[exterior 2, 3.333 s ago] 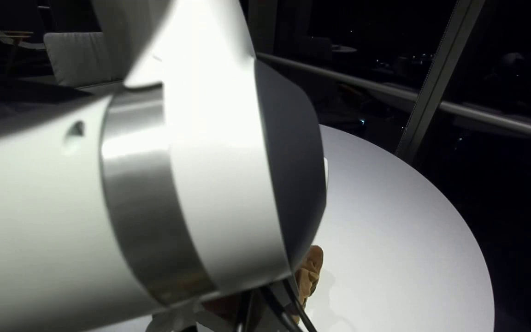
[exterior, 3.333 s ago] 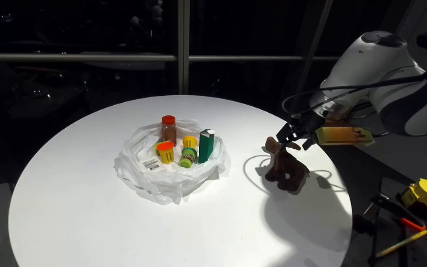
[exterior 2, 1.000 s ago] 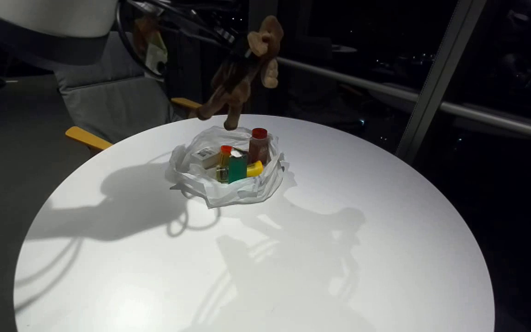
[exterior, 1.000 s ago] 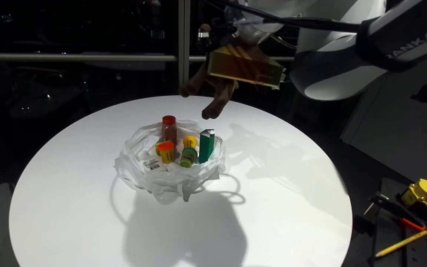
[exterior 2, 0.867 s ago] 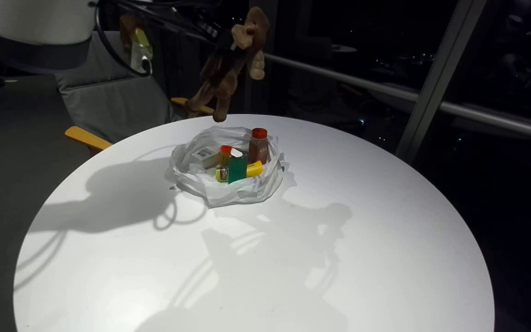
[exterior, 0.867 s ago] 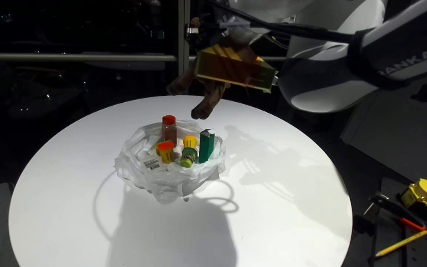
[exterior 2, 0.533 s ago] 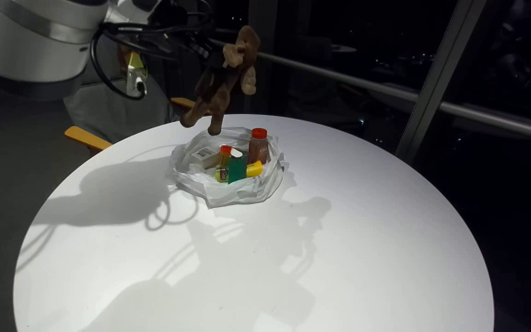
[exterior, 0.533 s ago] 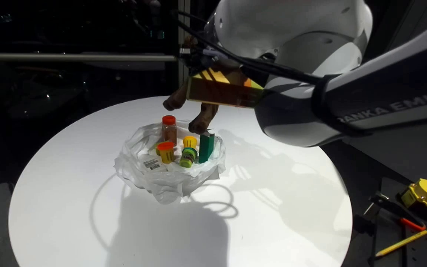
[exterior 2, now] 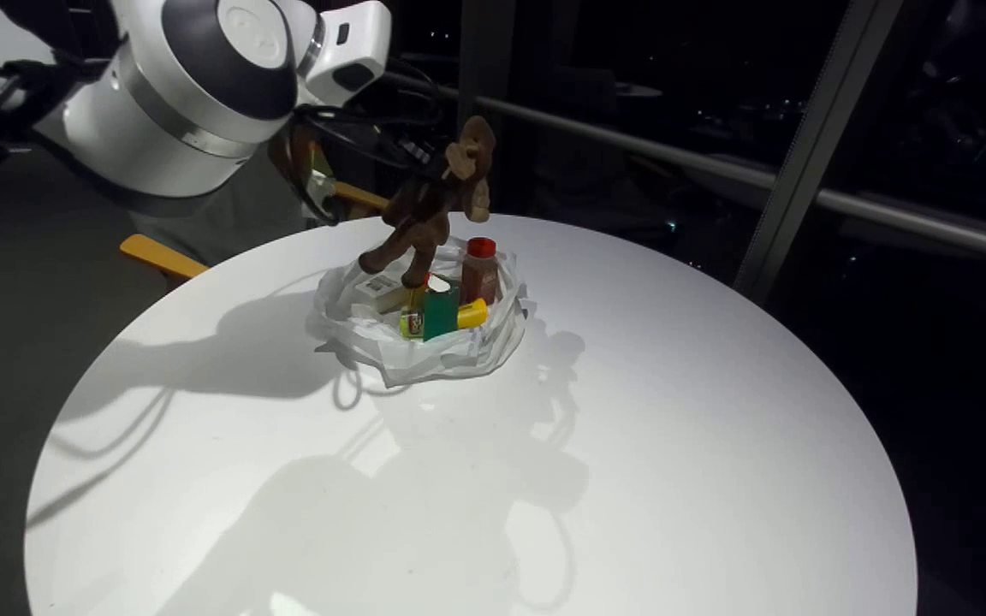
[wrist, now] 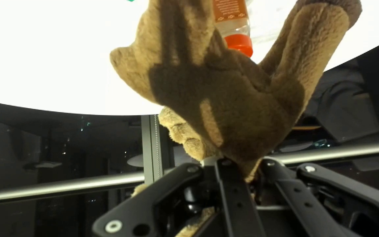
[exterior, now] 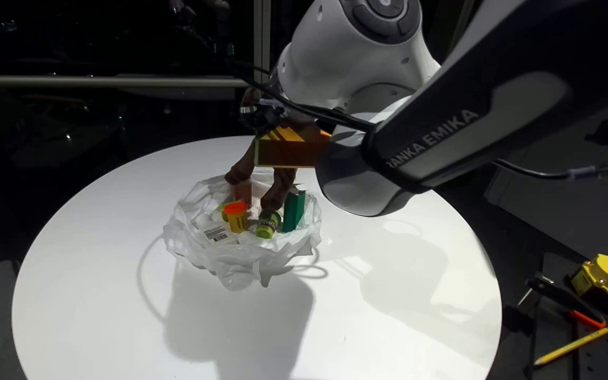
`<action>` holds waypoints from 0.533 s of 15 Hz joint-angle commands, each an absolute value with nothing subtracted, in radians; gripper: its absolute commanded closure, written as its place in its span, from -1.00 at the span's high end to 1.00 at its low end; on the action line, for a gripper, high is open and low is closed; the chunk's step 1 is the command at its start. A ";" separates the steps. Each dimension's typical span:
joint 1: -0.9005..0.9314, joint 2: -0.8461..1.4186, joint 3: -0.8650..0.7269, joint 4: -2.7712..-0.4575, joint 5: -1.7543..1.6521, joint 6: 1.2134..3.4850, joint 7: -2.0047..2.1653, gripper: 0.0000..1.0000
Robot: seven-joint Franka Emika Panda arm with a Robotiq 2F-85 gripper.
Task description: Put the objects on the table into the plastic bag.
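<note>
Wrist view: red-capped bottle behind plush animal

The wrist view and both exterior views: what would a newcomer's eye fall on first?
Probably the brown plush animal, gripped by the jaws, its legs hanging over the white plastic bag. Next, the red-capped bottle and the green box, standing inside that bag.

The brown plush animal, earlier on the worktop near its edge, now hangs from the pincer over the plastic bag, lower than a moment ago; in an exterior view one foot has come to hide the cap of the red-capped bottle, and the arm has swung in towards the bag
</note>
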State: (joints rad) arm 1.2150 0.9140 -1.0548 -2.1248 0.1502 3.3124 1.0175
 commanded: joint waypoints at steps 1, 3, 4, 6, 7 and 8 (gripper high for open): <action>1.041 0.806 -0.885 -2.036 0.173 3.328 0.849 -0.84; 0.948 0.777 -0.780 -2.005 0.173 3.321 0.783 -0.84; 0.900 0.768 -0.725 -1.990 0.175 3.318 0.751 -0.84; 0.798 0.754 -0.607 -1.959 0.175 3.304 0.684 -0.84; 0.757 0.756 -0.559 -1.944 0.179 3.292 0.654 -0.84; 0.719 0.760 -0.516 -1.929 0.183 3.274 0.624 -0.84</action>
State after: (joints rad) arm 0.8412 0.7869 -0.6510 -1.9823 0.1510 3.3075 0.7428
